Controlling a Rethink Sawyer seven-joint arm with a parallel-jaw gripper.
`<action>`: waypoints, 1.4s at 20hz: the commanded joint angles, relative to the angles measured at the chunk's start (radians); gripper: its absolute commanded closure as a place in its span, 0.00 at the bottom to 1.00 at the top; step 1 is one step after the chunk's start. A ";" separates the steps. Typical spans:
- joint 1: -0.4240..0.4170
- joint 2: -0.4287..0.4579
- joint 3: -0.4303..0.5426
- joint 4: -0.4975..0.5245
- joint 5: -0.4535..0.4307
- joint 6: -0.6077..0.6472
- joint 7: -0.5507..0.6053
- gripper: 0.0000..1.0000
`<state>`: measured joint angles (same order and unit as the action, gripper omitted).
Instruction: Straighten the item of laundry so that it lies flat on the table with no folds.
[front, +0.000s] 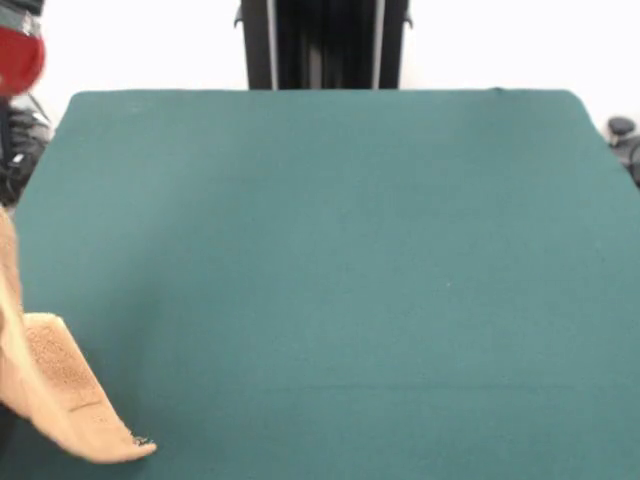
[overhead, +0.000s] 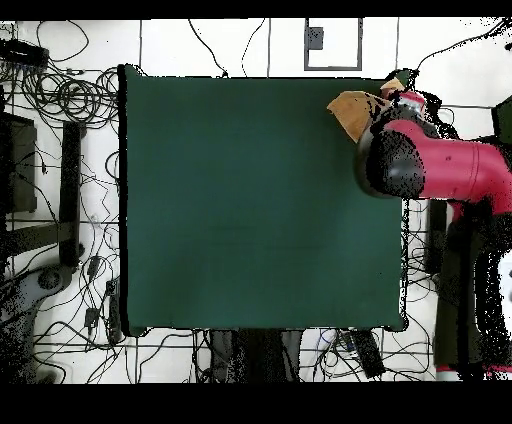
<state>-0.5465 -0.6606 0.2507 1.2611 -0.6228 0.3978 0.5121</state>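
Observation:
The item of laundry (front: 60, 400) is a tan-orange towel at the left edge of the front view. It hangs in a draped strip, and its lower corner touches the table (front: 330, 250) near the front left. In the overhead view the towel (overhead: 352, 108) shows as a bunched patch at the table's (overhead: 250, 200) top right corner. The red and black arm (overhead: 420, 165) reaches over it from the right. The arm's end covers the gripper, so its state does not show. A red piece of the arm (front: 18, 55) shows at the top left of the front view.
Green cloth covers the whole table. Cables (overhead: 60, 100) lie on the floor around its left and bottom sides in the overhead view. A black stand (front: 322, 45) rises behind the table's far edge.

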 joint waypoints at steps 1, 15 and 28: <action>0.047 0.016 -0.058 0.171 0.039 -0.040 0.332 1.00; 0.093 -0.008 -0.115 0.331 0.053 -0.150 0.405 1.00; 0.349 0.069 -0.425 0.360 0.155 -0.269 0.579 1.00</action>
<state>-0.2538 -0.6332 -0.1288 1.4764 -0.5183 0.1545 0.6963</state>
